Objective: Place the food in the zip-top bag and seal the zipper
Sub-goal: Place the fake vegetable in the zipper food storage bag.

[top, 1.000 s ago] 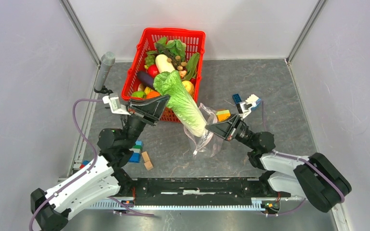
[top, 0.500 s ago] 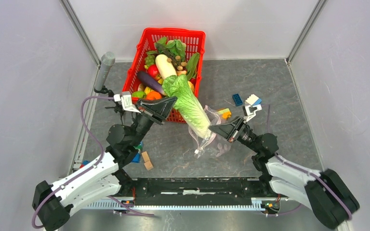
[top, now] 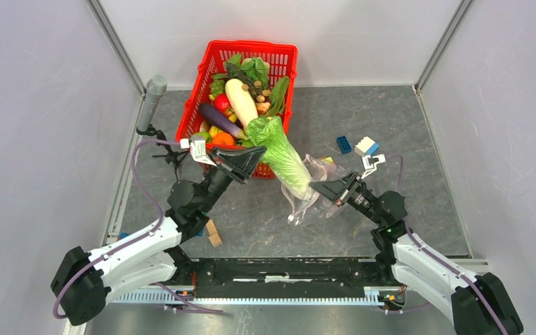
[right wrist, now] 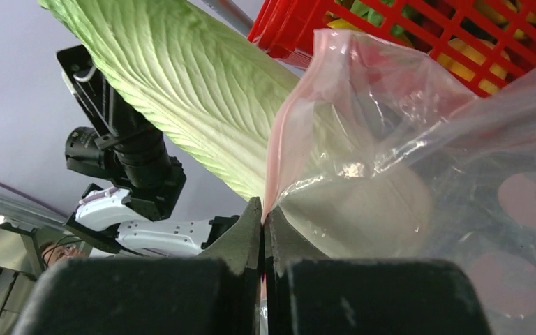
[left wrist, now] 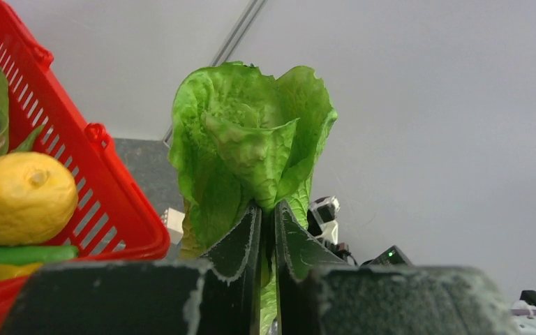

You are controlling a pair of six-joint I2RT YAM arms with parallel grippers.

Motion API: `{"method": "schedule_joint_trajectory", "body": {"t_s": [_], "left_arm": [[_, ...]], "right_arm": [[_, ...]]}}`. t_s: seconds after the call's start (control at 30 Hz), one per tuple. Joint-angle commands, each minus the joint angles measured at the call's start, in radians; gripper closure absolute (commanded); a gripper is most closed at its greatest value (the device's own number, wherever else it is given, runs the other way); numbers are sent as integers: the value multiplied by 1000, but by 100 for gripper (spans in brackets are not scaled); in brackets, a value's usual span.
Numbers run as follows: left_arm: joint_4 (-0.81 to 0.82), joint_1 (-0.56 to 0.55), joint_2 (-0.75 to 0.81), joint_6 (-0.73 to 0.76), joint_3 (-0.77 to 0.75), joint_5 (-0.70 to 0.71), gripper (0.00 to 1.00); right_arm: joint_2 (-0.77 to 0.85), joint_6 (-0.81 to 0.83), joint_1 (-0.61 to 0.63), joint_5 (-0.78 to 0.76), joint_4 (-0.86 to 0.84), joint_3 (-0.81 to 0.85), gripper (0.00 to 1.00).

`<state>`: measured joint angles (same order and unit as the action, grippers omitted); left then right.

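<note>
Left gripper (top: 255,152) clamped on the leafy top of the napa cabbage (top: 281,155), just in front of the red basket (top: 194,94) of produce. Cabbage tilted, off the counter (top: 405,125), white base poking into the mouth of the zip-top bag (top: 306,206). Right gripper (top: 313,187) pinched tight on the bag's pink zipper (right wrist: 277,157) edge. Blue block (top: 344,144) lies beyond.
</note>
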<state>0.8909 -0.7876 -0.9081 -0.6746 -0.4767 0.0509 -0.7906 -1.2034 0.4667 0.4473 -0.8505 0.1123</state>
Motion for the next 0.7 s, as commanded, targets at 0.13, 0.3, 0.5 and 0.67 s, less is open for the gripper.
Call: {"method": "schedule_joint_trajectory", "body": {"t_s": [0.13, 0.3, 0.5, 0.67], "left_arm": [[56, -15, 32, 59, 42, 58, 98], [118, -16, -3, 28, 43, 50, 98], [241, -19, -26, -89, 22, 8, 98], [360, -19, -22, -194, 46, 4, 98]], "right_arm": [[32, -61, -26, 40, -113, 30, 100], [-3, -187, -27, 56, -319, 0, 100], [-32, -193, -27, 78, -375, 16, 100], [-32, -151, -27, 96, -350, 52, 100]]}}
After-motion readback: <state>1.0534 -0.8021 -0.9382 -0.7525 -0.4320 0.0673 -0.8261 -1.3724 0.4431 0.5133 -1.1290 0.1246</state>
